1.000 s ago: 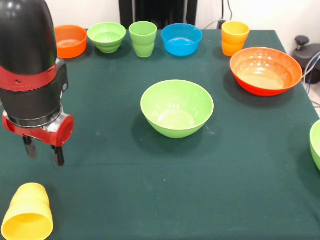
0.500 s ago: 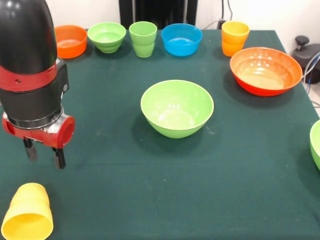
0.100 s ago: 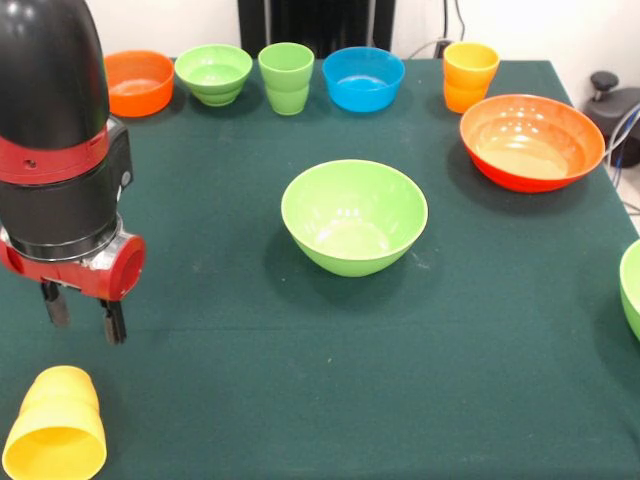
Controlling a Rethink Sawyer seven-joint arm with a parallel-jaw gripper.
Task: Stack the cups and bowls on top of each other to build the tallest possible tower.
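A yellow cup (image 3: 55,430) lies on its side at the near left corner, its mouth facing the camera. My gripper (image 3: 83,317) hangs just above and behind it, open, with nothing between its fingers. A large light green bowl (image 3: 354,216) stands upright mid-table. A large orange-red bowl (image 3: 531,140) sits at the right. Along the far edge stand a small orange bowl (image 3: 140,82), a small light green bowl (image 3: 214,73), a light green cup (image 3: 286,77), a small blue bowl (image 3: 363,78) and an orange-yellow cup (image 3: 469,75). Another light green bowl (image 3: 632,288) is cut by the right edge.
The dark green tablecloth (image 3: 330,370) covers the table. A black knobbed object (image 3: 612,100) and cables lie off the table's right side.
My gripper has shifted slightly down and toward the left, closer to the yellow cup. Nothing else has moved.
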